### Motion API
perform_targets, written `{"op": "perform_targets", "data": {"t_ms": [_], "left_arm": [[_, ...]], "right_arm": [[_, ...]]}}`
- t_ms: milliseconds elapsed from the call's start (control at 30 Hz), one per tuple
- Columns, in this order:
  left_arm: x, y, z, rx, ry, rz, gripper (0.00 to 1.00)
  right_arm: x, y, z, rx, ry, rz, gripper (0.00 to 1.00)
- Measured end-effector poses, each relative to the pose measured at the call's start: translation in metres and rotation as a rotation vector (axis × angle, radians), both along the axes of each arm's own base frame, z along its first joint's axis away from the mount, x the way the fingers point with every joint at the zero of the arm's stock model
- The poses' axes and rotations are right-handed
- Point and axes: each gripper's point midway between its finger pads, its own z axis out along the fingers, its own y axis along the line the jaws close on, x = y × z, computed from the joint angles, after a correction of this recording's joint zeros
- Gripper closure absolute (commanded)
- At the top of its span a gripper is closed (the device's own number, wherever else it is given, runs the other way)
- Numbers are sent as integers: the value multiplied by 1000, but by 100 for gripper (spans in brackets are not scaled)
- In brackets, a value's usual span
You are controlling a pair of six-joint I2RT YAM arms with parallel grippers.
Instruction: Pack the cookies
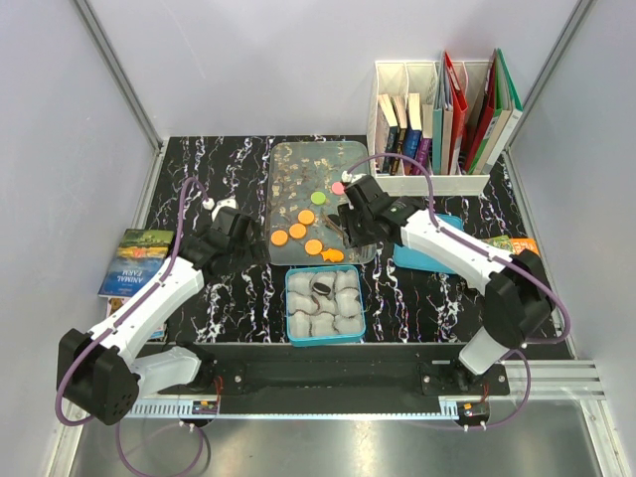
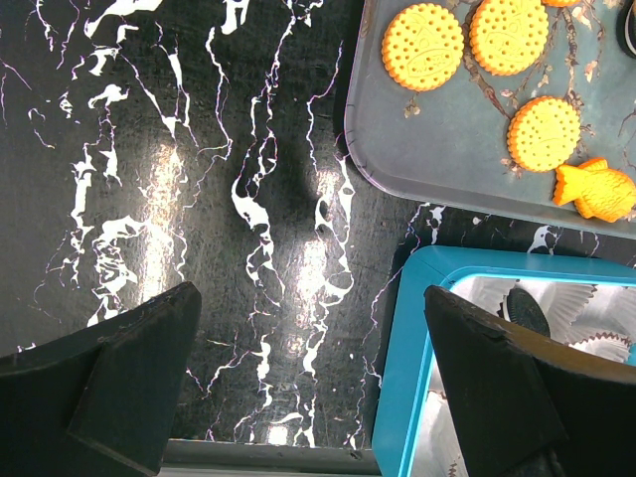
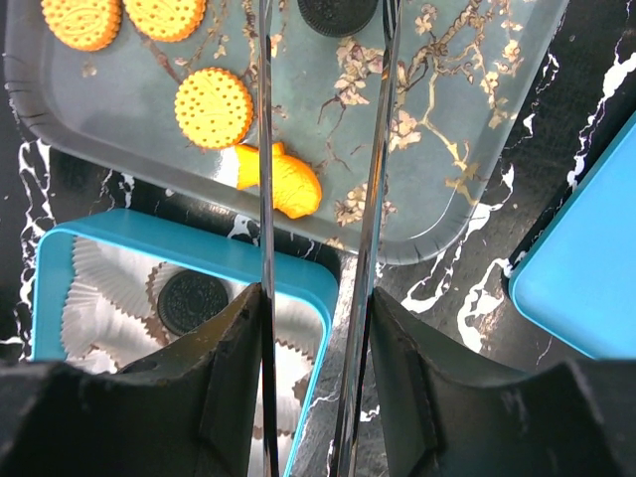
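Note:
Orange cookies (image 1: pixel 297 231) lie on the grey flowered tray (image 1: pixel 298 164), together with a fish-shaped one (image 1: pixel 331 255), a green one (image 1: pixel 318 197) and a pink one (image 1: pixel 338 187). One black cookie (image 3: pixel 192 302) sits in a paper cup inside the blue box (image 1: pixel 326 341). My right gripper (image 3: pixel 318 298) holds metal tongs (image 3: pixel 265 149), which reach out over the tray. Another black cookie (image 3: pixel 338 12) shows between the tong arms at the top edge, where the tips are cut off. My left gripper (image 2: pixel 310 298) hangs open over bare table, left of the box (image 2: pixel 407 358) and empty.
A blue lid (image 1: pixel 427 260) lies right of the tray. A white rack of books (image 1: pixel 442 119) stands at the back right. A picture book (image 1: pixel 134 260) lies at the left table edge. Grey walls close in both sides.

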Motion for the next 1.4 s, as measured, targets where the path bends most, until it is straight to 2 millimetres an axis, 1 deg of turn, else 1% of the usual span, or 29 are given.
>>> {"op": "perform_targets", "data": {"t_ms": [133,267,400,567,600,633,700,733,800,933,1100,1300,1400], "left_arm": [[0,0,0,1,2,0,1],[0,0,-1,3,5,-1,1],[0,0,-2,3,6,-1,1],[0,0,-2,3,7,-1,1],[0,0,-2,3,7,-1,1],[0,0,-2,3,7,-1,1],[0,0,-2,3,7,-1,1],[0,0,-2,3,7,-1,1],[0,0,-2,3,7,-1,1],[0,0,-2,3,7,-1,1],[0,0,-2,3,7,-1,1],[0,0,-2,3,7,-1,1],[0,0,-2,2,7,-1,1]], "right_arm": [[5,-1,-7,-6,7,-9,51],[8,-1,-12,-9,13,-13,54],[8,0,-14,-5,16,-10,58],[5,0,-19,-5,28,-7,60],[4,-1,-21,-6,32,-7,60],[4,-1,-22,-7,34,-7,55],[3,-2,-23,-8,36,-7,51],[3,-2,-24,-7,36,-8,47],[1,-3,-24,-6,37,-9,45],[0,-3,-21,3,35,-10,45],[-2,-4,-16,14,25,-10,50],[-7,-7,-24,2,44,-11,57],[-9,-9,-27,-2,51,-11,59]]}}
